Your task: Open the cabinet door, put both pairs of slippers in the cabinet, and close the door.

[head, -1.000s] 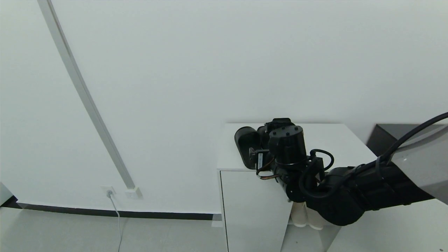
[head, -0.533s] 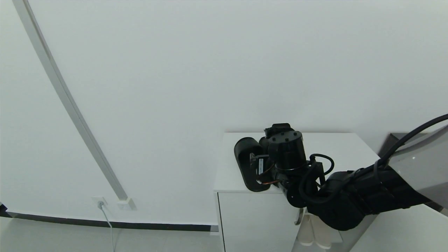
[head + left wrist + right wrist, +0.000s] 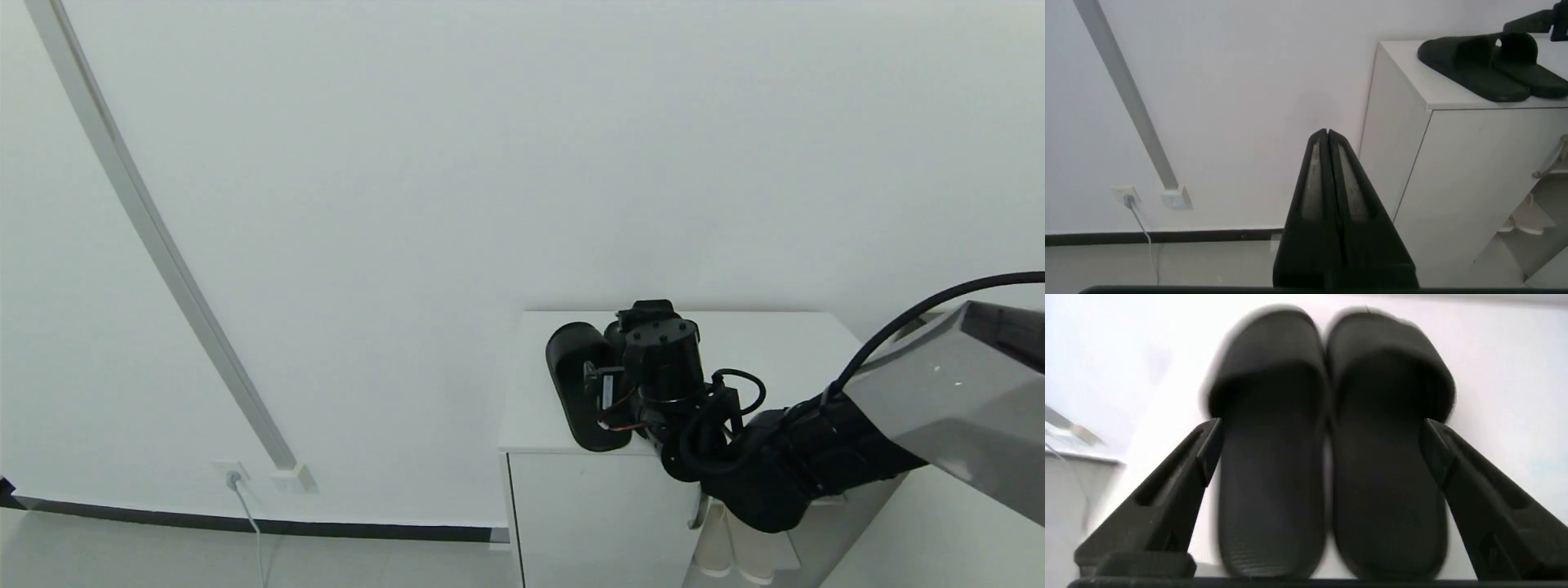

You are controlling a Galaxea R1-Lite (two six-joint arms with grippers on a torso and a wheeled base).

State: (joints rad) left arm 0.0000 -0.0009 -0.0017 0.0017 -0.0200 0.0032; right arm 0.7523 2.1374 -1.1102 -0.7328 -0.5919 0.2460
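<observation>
Viewing from the head camera, the pair of black slippers (image 3: 581,396) lies on top of the white cabinet (image 3: 596,523), at the front edge near the left corner, with the right arm (image 3: 775,474) extended over that edge just beside the pair. Left wrist view: the left gripper (image 3: 1328,143) has its fingers pressed flat together, grasping nothing, off the cabinet's left side and well apart from the slippers. Right wrist view: the right gripper (image 3: 1323,433) has its fingers spread wide, one at each outer side of the side-by-side slippers; contact cannot be confirmed.
</observation>
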